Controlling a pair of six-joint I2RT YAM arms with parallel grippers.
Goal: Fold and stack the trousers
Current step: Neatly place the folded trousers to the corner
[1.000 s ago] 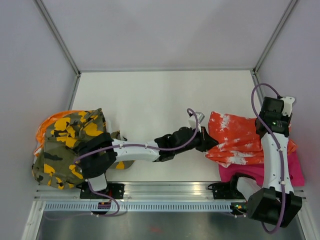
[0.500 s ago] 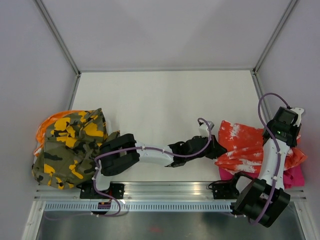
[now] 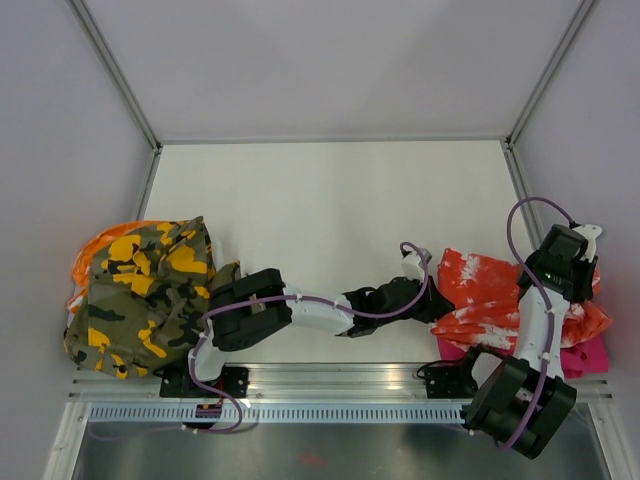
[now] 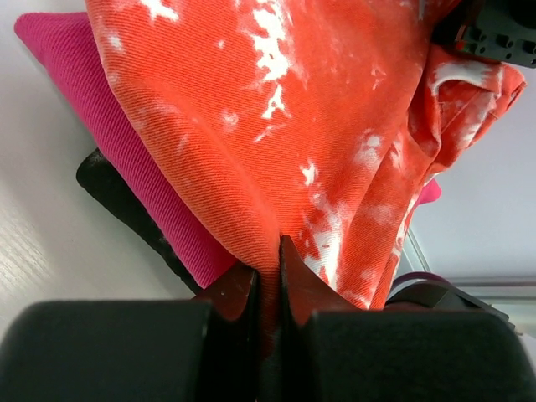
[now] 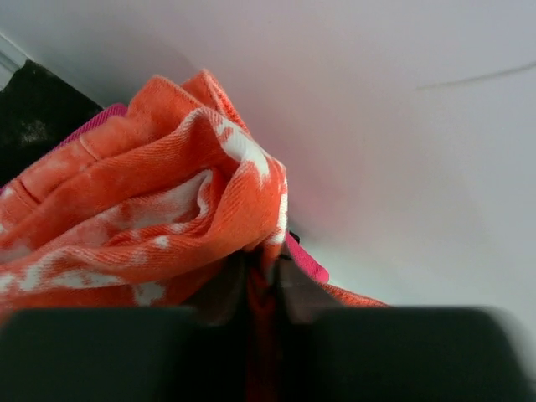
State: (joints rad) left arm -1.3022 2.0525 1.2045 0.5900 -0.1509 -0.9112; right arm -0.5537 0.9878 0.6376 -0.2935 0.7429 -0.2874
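Observation:
The orange-red trousers with white splatter (image 3: 490, 295) lie bunched at the right, on top of the folded magenta pink trousers (image 3: 590, 355). My left gripper (image 3: 432, 303) is shut on their left edge; the cloth (image 4: 276, 134) is pinched between its fingers, with the pink pair (image 4: 109, 142) beneath. My right gripper (image 3: 578, 285) is shut on their right edge; orange cloth (image 5: 167, 218) bunches at its fingertips near the wall. The camouflage trousers (image 3: 140, 290) lie heaped at the far left.
An orange cloth (image 3: 95, 255) shows under the camouflage heap. The white table (image 3: 320, 210) is walled on three sides; the right wall (image 5: 402, 126) is close to my right gripper. A metal rail (image 3: 320, 385) runs along the near edge.
Both grippers have carried the orange-red trousers to the right, over the pink pair. The left arm has stretched further right; the right gripper has moved toward the right wall.

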